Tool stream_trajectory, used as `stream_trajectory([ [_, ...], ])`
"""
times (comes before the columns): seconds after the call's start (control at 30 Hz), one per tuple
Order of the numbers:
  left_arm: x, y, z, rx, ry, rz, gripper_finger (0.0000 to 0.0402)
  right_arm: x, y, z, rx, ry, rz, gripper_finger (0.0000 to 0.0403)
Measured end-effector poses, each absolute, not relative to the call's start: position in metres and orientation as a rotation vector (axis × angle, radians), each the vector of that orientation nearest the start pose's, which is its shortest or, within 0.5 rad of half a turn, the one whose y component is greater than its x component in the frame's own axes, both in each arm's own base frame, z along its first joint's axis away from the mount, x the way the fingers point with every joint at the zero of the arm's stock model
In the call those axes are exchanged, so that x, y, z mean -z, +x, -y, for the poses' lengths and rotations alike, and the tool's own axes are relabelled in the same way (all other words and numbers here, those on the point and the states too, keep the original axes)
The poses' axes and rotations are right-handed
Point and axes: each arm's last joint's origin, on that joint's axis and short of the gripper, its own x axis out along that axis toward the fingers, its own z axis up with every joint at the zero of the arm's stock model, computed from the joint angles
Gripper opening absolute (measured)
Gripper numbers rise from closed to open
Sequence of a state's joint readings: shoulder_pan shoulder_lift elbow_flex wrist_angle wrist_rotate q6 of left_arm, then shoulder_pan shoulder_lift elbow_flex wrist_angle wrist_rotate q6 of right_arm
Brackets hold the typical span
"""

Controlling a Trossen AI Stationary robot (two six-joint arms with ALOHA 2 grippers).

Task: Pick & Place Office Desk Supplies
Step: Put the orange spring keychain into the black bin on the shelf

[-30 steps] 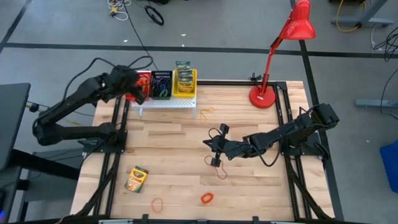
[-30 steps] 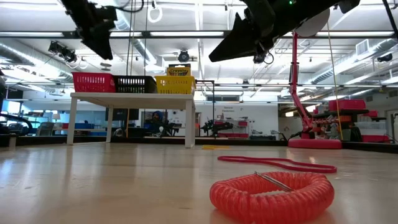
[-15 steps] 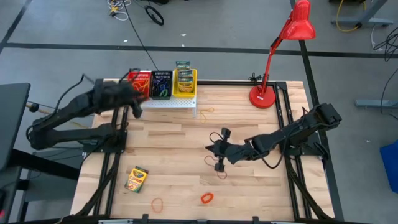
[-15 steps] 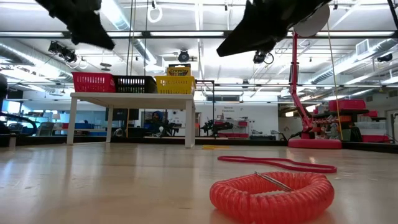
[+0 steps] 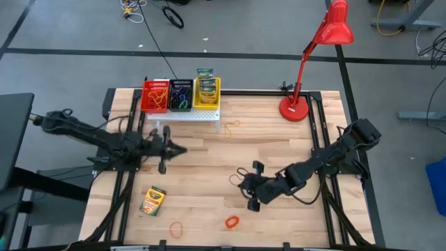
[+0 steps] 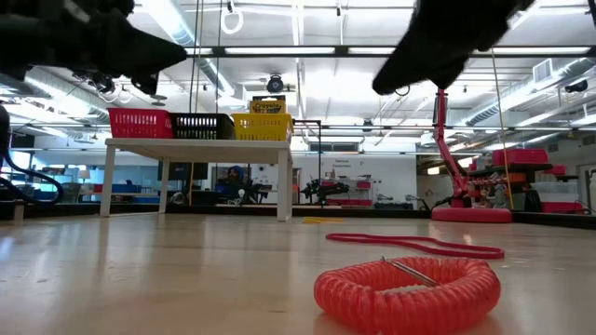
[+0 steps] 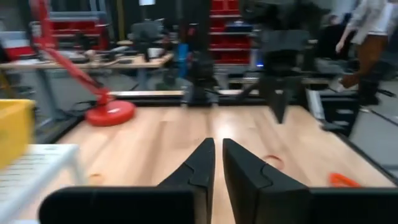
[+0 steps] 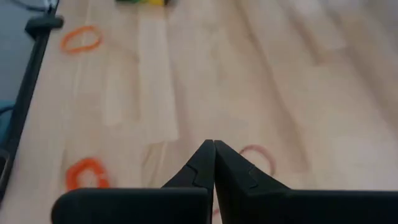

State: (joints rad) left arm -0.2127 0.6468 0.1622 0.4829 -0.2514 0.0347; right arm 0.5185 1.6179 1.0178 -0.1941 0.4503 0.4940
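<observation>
Now my right hand (image 5: 248, 197) hovers over the worktop (image 5: 209, 174), fingers pressed together.
Just beyond its tips lies a rubber band (image 8: 256, 157); my left hand (image 5: 164, 148) nearly shut.

We see the crayon box (image 5: 152, 200) at seven o'clock on the table (image 5: 279, 139), the lamp (image 5: 306, 70) at one, three baskets (image 5: 180, 94) at eleven.

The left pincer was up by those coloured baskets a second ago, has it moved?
Yes. In the high view the left pincer has swung away from the red basket on the white stand, toward the table's middle. Its fingers are nearly together.
</observation>
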Motion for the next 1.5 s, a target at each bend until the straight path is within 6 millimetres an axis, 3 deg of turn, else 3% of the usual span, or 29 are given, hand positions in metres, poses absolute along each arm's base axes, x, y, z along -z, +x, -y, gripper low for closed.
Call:
stream_trajectory([
  [0.2, -0.181, 0.157, 0.051, 0.002, 0.032, -0.108, 0.0032, -0.194, 0.294, -0.174, 0.064, 0.163, -0.745, 0.0023],
  [0.4, -0.175, 0.166, 0.070, -0.005, 0.066, -0.103, 0.0032, -0.182, 0.302, -0.203, 0.027, 0.179, -0.815, 0.0055],
  [0.67, -0.167, 0.175, 0.077, -0.015, 0.073, -0.086, 0.0032, -0.157, 0.328, -0.232, -0.028, 0.149, -0.969, 0.0135],
  [0.8, -0.163, 0.178, 0.078, -0.015, 0.074, -0.098, 0.0032, -0.140, 0.340, -0.235, -0.058, 0.195, -1.041, 0.0147],
  [1.0, -0.158, 0.179, 0.079, -0.013, 0.075, -0.120, 0.0032, -0.127, 0.349, -0.233, -0.058, 0.224, -1.075, 0.0118],
  [1.23, -0.158, 0.179, 0.078, -0.029, -0.034, -0.117, 0.0032, -0.126, 0.349, -0.226, -0.034, 0.154, -1.097, 0.0017],
  [1.37, -0.156, 0.180, 0.078, -0.049, -0.141, -0.123, 0.0044, -0.134, 0.343, -0.213, 0.079, 0.033, -1.101, 0.0025],
  [1.5, -0.149, 0.184, 0.080, -0.079, -0.236, -0.159, 0.0081, -0.156, 0.344, -0.194, 0.258, -0.058, -0.998, 0.0018],
])
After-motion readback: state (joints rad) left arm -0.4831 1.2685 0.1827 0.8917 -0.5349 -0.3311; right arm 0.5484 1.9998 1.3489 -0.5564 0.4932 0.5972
